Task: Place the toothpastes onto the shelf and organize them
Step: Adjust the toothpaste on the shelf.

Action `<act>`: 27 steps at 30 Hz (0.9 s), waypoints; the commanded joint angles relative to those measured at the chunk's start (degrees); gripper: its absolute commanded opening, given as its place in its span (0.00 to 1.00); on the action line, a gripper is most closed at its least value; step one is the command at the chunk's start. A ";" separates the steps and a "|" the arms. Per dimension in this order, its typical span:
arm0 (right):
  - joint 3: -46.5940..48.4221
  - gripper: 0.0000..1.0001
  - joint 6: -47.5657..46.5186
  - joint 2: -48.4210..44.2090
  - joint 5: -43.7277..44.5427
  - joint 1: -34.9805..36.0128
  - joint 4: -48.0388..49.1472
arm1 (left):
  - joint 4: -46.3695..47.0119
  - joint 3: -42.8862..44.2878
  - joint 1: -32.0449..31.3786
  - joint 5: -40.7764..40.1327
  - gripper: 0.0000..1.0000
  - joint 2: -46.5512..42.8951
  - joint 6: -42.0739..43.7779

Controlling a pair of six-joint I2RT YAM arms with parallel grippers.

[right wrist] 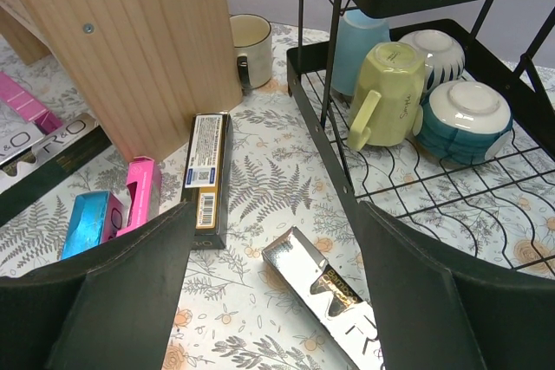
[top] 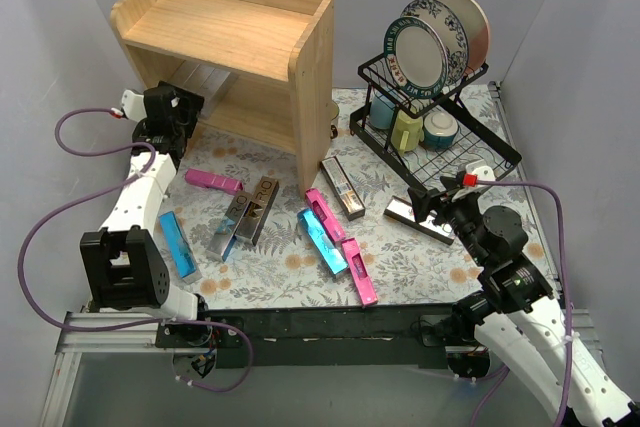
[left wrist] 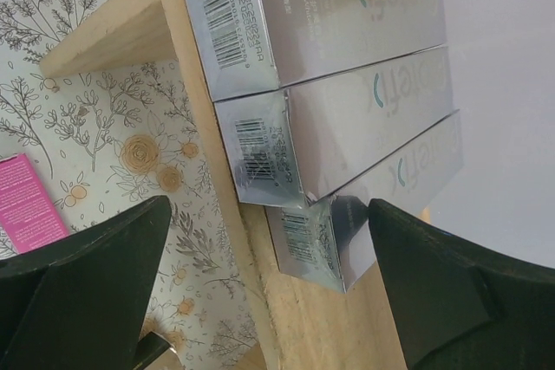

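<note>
The wooden shelf [top: 232, 29] stands at the back left. Three silver toothpastes [left wrist: 347, 119] lie side by side on its lower board [left wrist: 347, 327]. My left gripper [top: 186, 107] is at that tier, open, its fingers [left wrist: 87, 275] either side of the nearest carton's end [left wrist: 316, 240] without gripping it. More toothpastes lie loose on the table: pink [top: 213, 180], blue [top: 178, 244], silver-and-brown [top: 250, 212], blue [top: 322, 240], pink [top: 360, 272], brown-gold [top: 342, 187]. My right gripper [top: 428, 205] hovers open over a mirror-silver carton [right wrist: 334, 296] lying flat on the mat.
A black wire dish rack [top: 432, 112] with plates, cups and bowls stands at the back right, close to my right gripper. A cream mug [right wrist: 250, 36] sits beside the shelf's side panel [right wrist: 130, 32]. Grey walls close in both sides.
</note>
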 commanded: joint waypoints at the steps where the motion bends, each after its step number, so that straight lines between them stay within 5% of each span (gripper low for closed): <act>1: -0.48 0.83 -0.83 -0.95 0.26 0.23 3.16 | -0.73 1.48 0.03 -0.65 0.98 -0.55 -0.06; 27: -0.57 0.83 -1.18 -2.62 0.70 0.58 2.90 | -6.09 -3.35 -0.59 -7.33 0.98 -6.18 1.96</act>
